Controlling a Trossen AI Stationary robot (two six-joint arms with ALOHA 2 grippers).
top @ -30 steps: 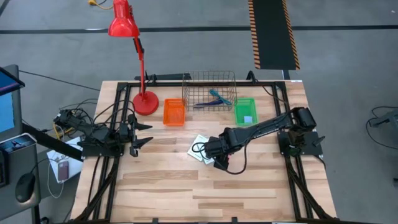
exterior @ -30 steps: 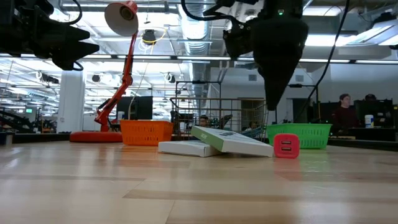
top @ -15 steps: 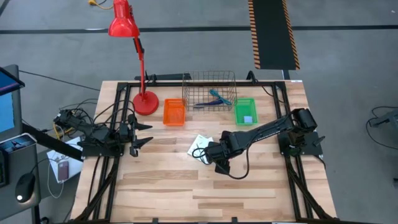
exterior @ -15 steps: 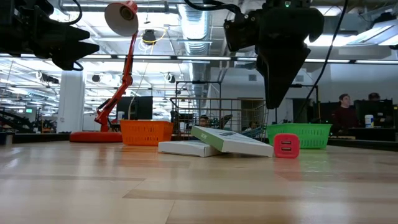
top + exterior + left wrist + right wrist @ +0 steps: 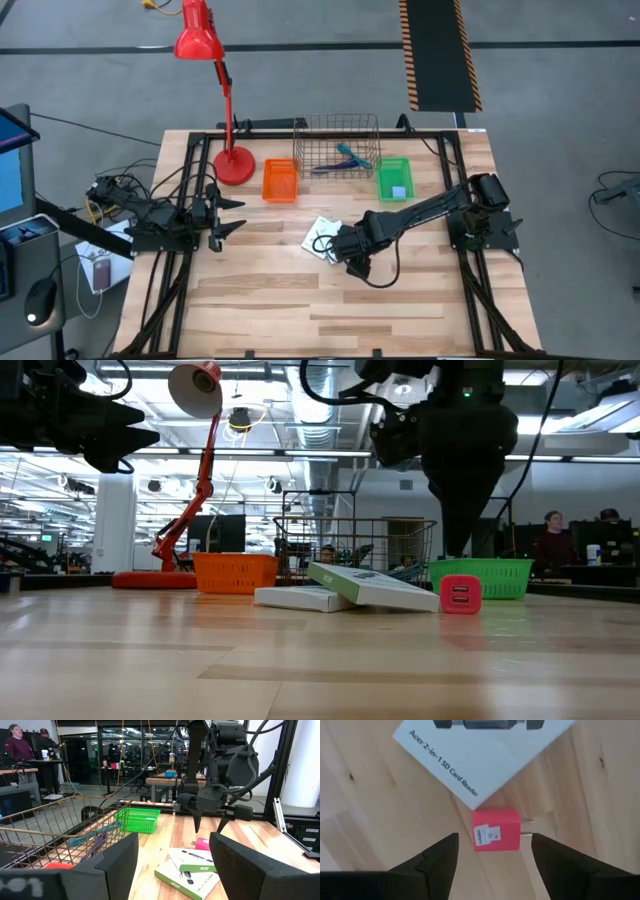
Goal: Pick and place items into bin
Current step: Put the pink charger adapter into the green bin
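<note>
Overhead, right gripper (image 5: 460, 550) spread above one red block (image 5: 495, 830), two white packets (image 5: 345, 588) at its ten o'clock, left gripper (image 5: 228, 216) spread, idle.

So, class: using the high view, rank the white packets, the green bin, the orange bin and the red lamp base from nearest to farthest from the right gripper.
From the right gripper:
1. White packets, just beside it, toward the left arm.
2. Green bin, at the far edge, right side.
3. Orange bin, far edge, left of the wire basket.
4. Red lamp base, farthest, far-left.

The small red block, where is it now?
In the low view the small red block lies on the table beside the white packets, directly under the open right gripper.
</note>
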